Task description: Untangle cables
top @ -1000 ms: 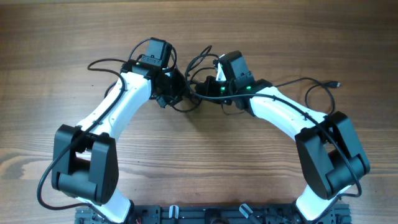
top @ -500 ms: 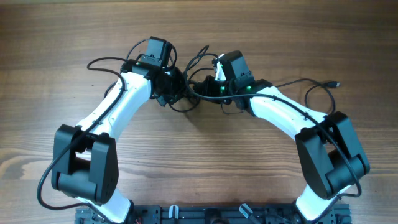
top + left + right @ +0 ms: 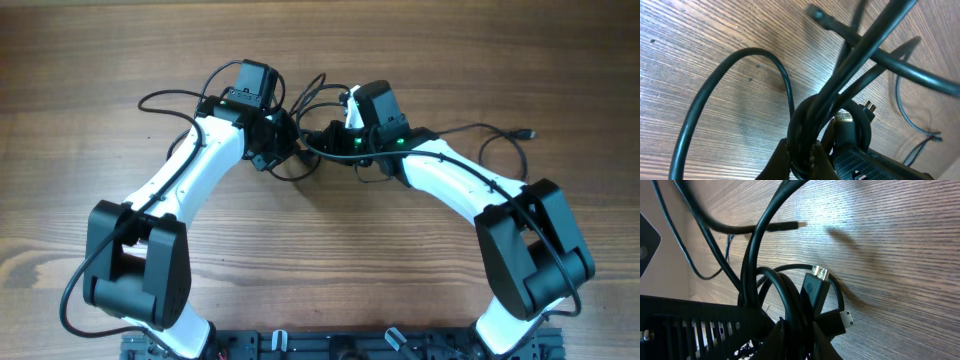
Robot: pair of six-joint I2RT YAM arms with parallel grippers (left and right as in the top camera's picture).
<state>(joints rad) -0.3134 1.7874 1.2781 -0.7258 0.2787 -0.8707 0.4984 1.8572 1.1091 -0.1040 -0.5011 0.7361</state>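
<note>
Brown wood-grain surface [image 3: 320, 270]. Left jaws pinched tight on thin black flexible cables [image 3: 865, 47], tangled mid-surface between the 2 arms, loops trailing outward. Right jaws clamped on the same tangle, beside a gold-tipped black plug [image 3: 814, 290].

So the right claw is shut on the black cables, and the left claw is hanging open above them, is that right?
Not quite. The left claw is not open: the left wrist view shows it shut on the cables as well. The rest holds: the right claw is shut on the cables.
</note>
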